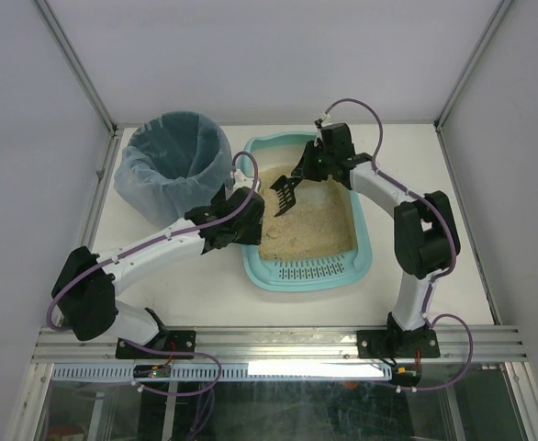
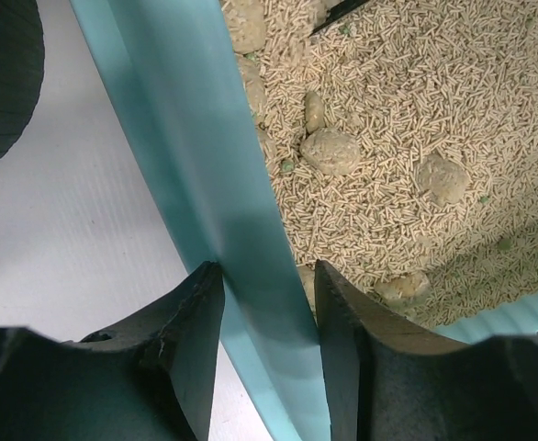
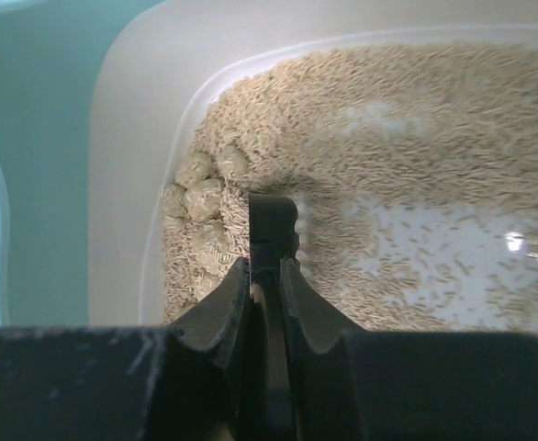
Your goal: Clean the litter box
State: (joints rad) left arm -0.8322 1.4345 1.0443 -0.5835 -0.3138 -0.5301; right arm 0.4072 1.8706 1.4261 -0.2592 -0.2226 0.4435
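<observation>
At litter box [image 1: 361, 262] corner, clamping scoop [image 3: 271, 220] in right tool [image 3: 264, 276], rim [image 2: 223, 184] in left tool [image 2: 267, 294]; may fling clumps [image 3: 200, 197] if jerked.

Round bin [image 1: 151, 188], bluish liner; white table [image 1: 407, 165] beneath

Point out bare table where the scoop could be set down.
Free table: between the litter box grate end and the arm bases; also the far right corner behind the right arm. Crowded: between bin and box, where the left gripper clamps the rim; the right gripper holds the scoop in the box.
</observation>
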